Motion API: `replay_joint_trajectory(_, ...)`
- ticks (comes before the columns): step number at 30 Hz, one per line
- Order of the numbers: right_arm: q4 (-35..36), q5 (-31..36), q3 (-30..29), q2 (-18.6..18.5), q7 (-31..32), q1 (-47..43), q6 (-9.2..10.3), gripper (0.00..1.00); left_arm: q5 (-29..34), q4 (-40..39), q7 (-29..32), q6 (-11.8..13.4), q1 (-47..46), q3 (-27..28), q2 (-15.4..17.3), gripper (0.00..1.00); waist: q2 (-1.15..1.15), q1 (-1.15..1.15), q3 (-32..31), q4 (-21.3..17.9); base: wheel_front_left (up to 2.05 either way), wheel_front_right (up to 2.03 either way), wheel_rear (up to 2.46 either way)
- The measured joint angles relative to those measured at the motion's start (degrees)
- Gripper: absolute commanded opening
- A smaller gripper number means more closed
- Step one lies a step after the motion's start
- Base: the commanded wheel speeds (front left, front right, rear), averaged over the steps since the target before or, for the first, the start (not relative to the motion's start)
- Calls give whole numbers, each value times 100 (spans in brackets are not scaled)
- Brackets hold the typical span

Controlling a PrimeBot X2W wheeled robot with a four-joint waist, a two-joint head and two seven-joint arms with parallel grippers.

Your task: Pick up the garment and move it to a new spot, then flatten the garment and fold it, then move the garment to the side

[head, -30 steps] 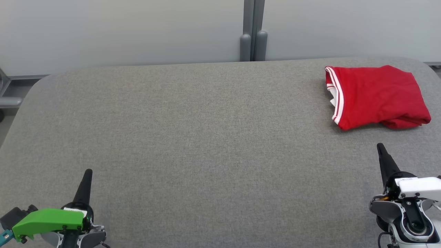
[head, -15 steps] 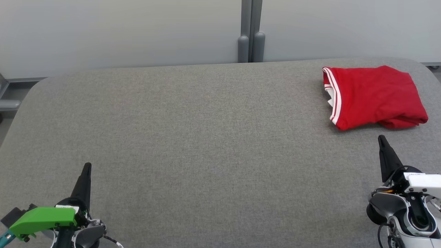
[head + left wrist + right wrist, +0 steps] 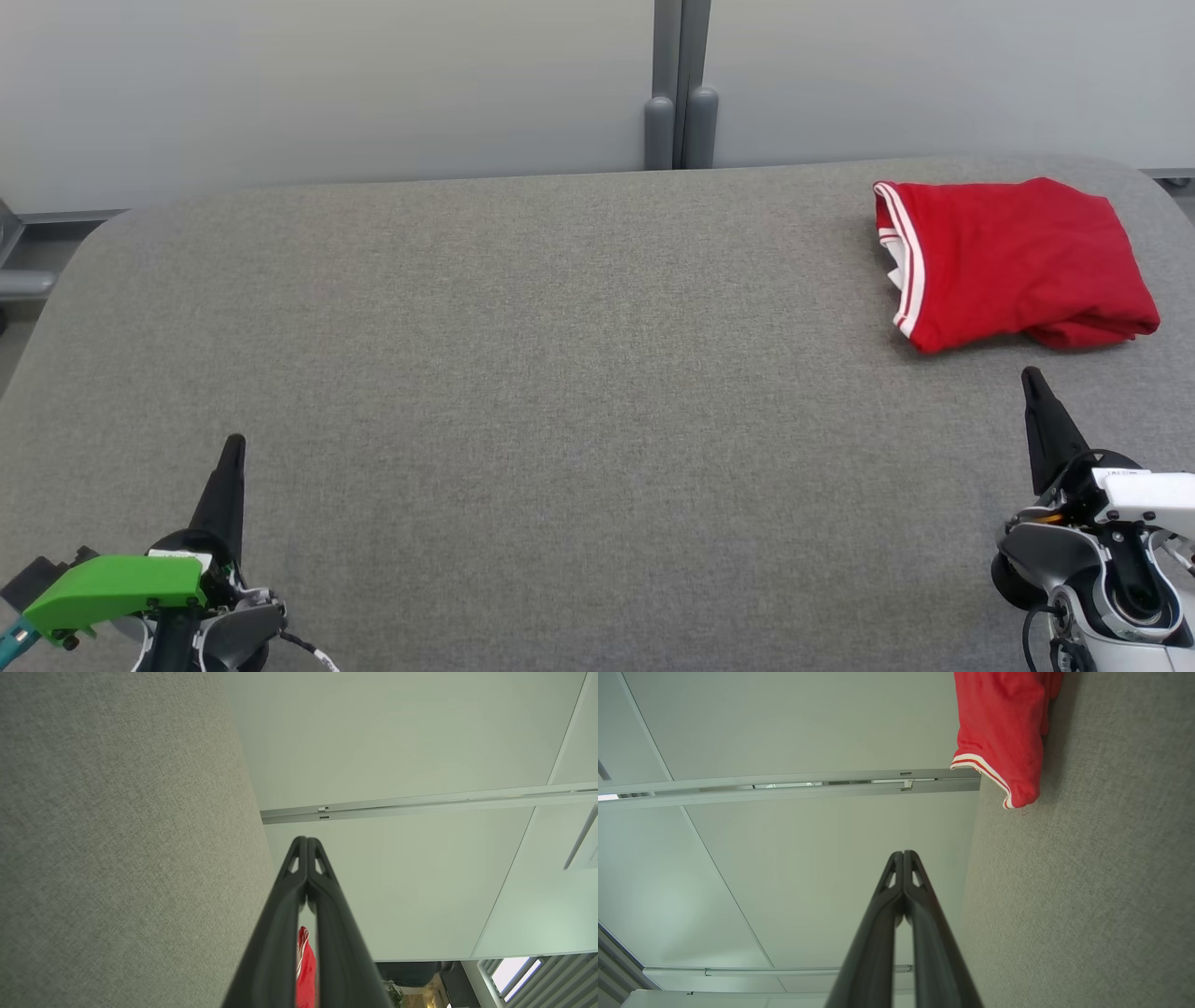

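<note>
Against a second ago, we find the left tool (image 3: 234,439) and the right tool (image 3: 1030,373) a little farther up the head view. The whole picture has slid slightly, so the camera moved. The garment (image 3: 1013,261) lies as it lay. Each tool is pinched fully together, tips meeting in a point, gripping nothing. The garment, soft red knit with white-striped trim, sits folded in a rumpled rectangle at the far right of the worktop (image 3: 560,373), a grey woven-fabric surface with rounded corners. Behind it stand smooth pale wall panels (image 3: 327,84) joined by a grey post (image 3: 680,84).
</note>
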State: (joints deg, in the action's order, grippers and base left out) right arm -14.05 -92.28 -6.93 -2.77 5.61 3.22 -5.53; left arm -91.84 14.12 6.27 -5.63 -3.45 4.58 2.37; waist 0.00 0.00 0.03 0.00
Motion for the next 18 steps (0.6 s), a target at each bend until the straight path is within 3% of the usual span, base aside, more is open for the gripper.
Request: replay_joint_trajectory(18,-15,0,-3,1,0,0,-1,0,0,8,0,-16,-9,4,-1,0,0,0,-1,0,0,0,0)
